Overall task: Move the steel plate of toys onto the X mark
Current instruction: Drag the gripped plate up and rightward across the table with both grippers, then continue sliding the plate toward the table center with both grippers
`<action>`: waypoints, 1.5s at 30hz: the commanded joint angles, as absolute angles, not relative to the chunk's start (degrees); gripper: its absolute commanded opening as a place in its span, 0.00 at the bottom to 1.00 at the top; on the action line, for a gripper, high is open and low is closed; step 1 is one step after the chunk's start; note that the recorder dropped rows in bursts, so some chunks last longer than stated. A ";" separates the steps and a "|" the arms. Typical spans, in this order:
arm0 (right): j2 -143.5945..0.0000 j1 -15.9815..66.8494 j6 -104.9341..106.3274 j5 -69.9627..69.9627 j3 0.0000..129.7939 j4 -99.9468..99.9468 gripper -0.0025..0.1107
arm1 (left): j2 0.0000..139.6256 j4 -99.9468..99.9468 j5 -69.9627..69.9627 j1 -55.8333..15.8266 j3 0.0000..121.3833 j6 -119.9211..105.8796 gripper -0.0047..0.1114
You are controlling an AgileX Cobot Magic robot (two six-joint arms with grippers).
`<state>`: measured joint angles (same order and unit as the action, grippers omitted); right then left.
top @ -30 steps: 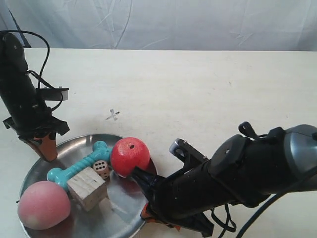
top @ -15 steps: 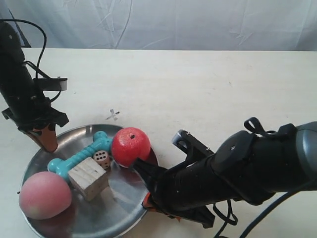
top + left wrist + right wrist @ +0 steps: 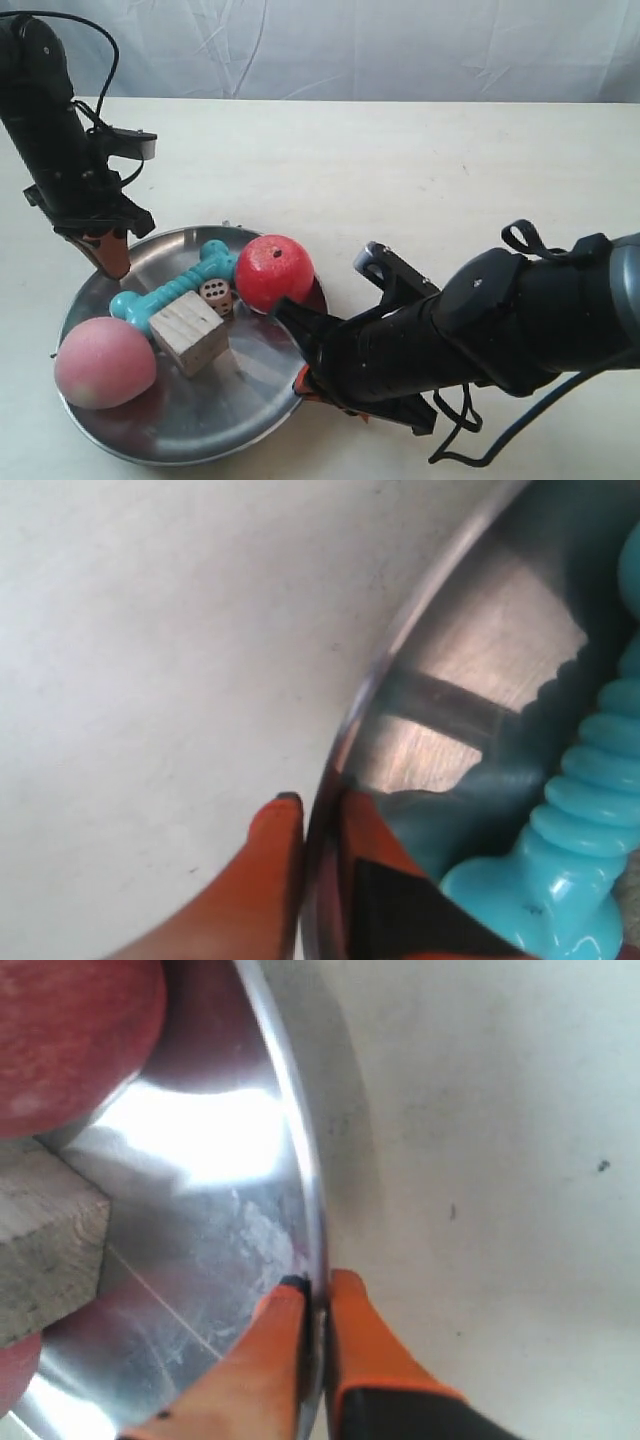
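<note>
The steel plate (image 3: 235, 405) carries the red apple (image 3: 275, 272), pink peach (image 3: 103, 362), teal bone (image 3: 170, 290), wooden cube (image 3: 188, 340) and spotted die (image 3: 216, 293). My left gripper (image 3: 110, 258) is shut on the plate's far-left rim; in the left wrist view this gripper (image 3: 315, 810) pinches the rim (image 3: 400, 650) beside the bone (image 3: 590, 810). My right gripper (image 3: 305, 380) is shut on the near-right rim; in the right wrist view it (image 3: 318, 1290) clamps the plate (image 3: 200, 1130) near the apple (image 3: 70, 1040) and cube (image 3: 45, 1240). The X mark is hidden at the plate's far rim.
A pale tabletop (image 3: 420, 180) stretches behind and to the right of the plate. A white curtain (image 3: 350, 45) closes off the back. The bulky right arm (image 3: 500, 330) and its cables lie over the table's near right part.
Both grippers have carried the plate and its toys away from the table's near edge and a little to the right. Its far rim now covers the spot where the X showed.
</note>
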<state>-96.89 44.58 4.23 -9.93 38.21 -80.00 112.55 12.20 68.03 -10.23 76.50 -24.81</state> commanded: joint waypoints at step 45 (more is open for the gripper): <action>-106.73 28.87 5.78 -9.56 57.59 -71.53 0.01 | 124.27 13.29 69.96 -11.58 100.39 -21.38 0.04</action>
